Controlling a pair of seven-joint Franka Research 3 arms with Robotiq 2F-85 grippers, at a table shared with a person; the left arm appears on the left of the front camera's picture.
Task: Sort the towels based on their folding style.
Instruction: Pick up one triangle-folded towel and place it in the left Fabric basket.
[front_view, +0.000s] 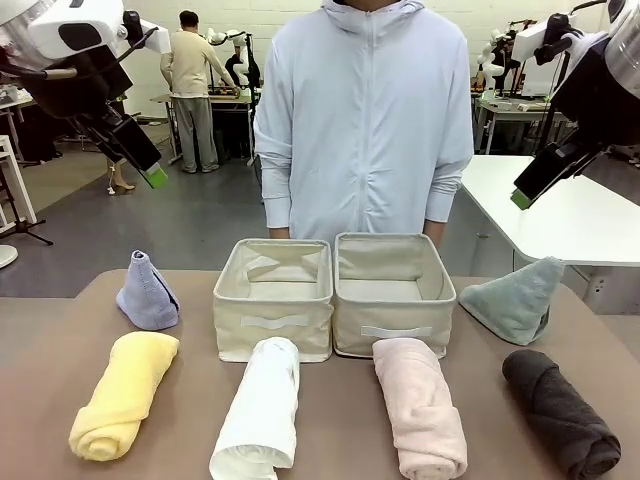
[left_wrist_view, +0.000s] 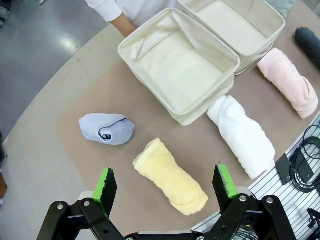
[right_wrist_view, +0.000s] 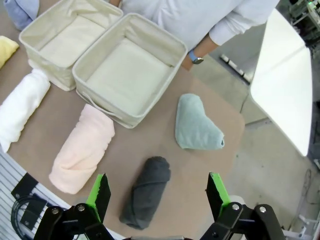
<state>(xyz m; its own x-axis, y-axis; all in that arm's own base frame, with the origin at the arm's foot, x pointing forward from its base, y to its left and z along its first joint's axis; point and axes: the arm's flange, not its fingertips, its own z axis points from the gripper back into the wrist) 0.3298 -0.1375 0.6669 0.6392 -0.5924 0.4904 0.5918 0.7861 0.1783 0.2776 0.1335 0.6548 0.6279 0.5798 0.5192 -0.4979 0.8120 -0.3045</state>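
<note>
Left gripper (left_wrist_view: 165, 181) and right gripper (right_wrist_view: 157, 186) hang released above the bench (front_view: 190, 425). Yellow towel (front_view: 125, 395), white towel (front_view: 262, 410), pink towel (front_view: 420, 405) and grey towel (front_view: 558, 412) lie rolled in front of the bins (front_view: 275, 325); lavender cone (front_view: 147, 292) left of them, green cone (front_view: 515, 298) right, perhaps leaning.

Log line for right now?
left jaws, right jaws open, empty | rolled terry towels yellow, white, pink, dark grey; cone-folded terry towels lavender-blue, sage-green: on table, unsorted | beige fabric bins empty

White arms (front_view: 70, 32); black jaws tipped with bright green pads (left_wrist_view: 105, 183).
</note>
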